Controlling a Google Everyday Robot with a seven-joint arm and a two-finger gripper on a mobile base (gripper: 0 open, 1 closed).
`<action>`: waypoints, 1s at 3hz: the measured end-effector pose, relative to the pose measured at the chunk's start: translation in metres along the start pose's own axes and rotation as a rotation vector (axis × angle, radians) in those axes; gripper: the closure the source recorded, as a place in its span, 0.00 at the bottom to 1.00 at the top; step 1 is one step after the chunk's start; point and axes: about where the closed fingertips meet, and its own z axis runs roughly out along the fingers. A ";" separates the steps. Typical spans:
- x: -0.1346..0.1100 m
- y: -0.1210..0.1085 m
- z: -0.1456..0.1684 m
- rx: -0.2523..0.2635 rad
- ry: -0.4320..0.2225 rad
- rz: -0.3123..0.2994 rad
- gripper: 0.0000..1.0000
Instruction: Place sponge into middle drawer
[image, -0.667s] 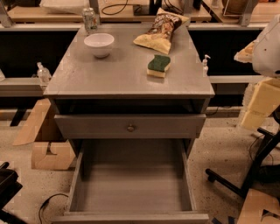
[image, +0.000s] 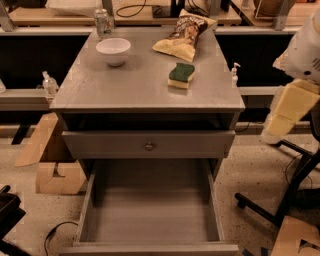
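Gripper (image: 287, 112) sits at the far right edge, off the cabinet (image: 125, 87), hanging beside its right side well above the level of the top. It is well apart from the sponge (image: 181, 75). It shows only as a pale yellow block under a white arm shell, prob. seen side-on, so can't tell whether it's open or closed; nothing visible in it.

Sponge lies flat on the cabinet top, right of centre, green side up w/ yellow foam showing at the front edge. Just behind it is the yellow chip bag (image: 184, 35), near but not touching. White bowl (image: 113, 51) stands upright on the left part of the top, and a can (image: 102, 22) is behind it at the back edge.

Below the top, the drawer front w/ brass knob (image: 149, 146) is pushed nearly in. Under that, the middle drawer (image: 150, 215) is pulled out wide, w/ bare grey floor showing. Cardboard pieces (image: 50, 160) lie on the floor to the left.
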 end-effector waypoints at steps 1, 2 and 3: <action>-0.009 -0.030 0.020 -0.007 0.068 0.148 0.00; -0.006 -0.050 0.039 0.018 0.177 0.304 0.00; -0.009 -0.054 0.039 0.041 0.166 0.378 0.00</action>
